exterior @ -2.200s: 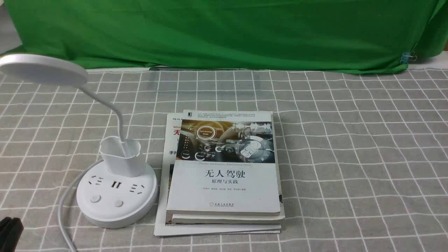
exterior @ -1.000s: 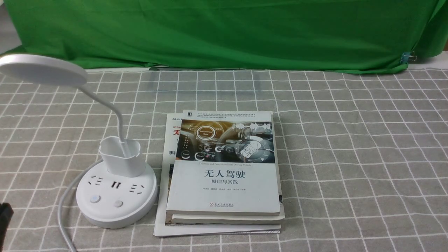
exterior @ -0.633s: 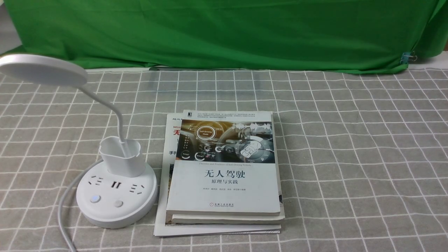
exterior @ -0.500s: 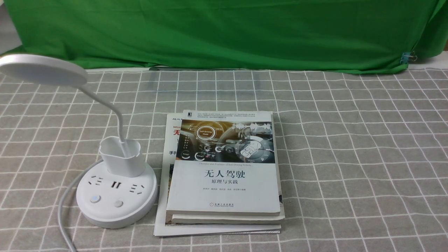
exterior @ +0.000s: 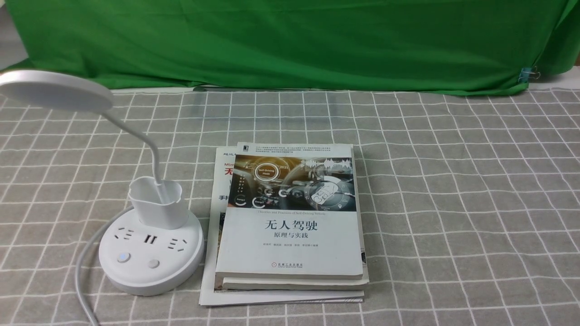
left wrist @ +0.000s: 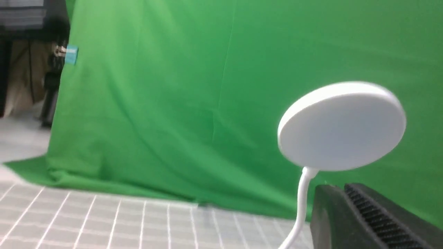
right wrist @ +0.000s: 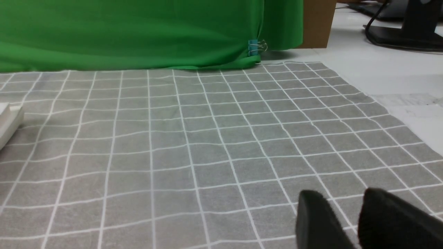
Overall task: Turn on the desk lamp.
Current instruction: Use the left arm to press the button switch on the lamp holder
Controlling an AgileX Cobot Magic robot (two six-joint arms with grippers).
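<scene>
The white desk lamp [exterior: 152,258] stands at the left of the checked cloth, its flat oval head [exterior: 54,89] raised on a bendy neck above the small cup [exterior: 158,203]. The left button [exterior: 121,257] on its round base shows a bluish glow; the right button [exterior: 153,263] is plain white. The head itself looks unlit. Neither gripper appears in the front view. In the left wrist view my left gripper [left wrist: 341,186] is shut and empty, just beside the lamp head [left wrist: 341,126] and neck. My right gripper [right wrist: 341,195] hovers low over bare cloth, open by a narrow gap, holding nothing.
A stack of books [exterior: 290,217] lies right beside the lamp base. The lamp's white cord [exterior: 84,271] trails off the front edge. A green backdrop [exterior: 290,40] closes the far side, clipped [exterior: 528,74] at the right. The cloth ends at bare white tabletop [right wrist: 398,79].
My left gripper slid out of the front view at the lower left corner. The lamp's left button went from plain white to a bluish glow.
</scene>
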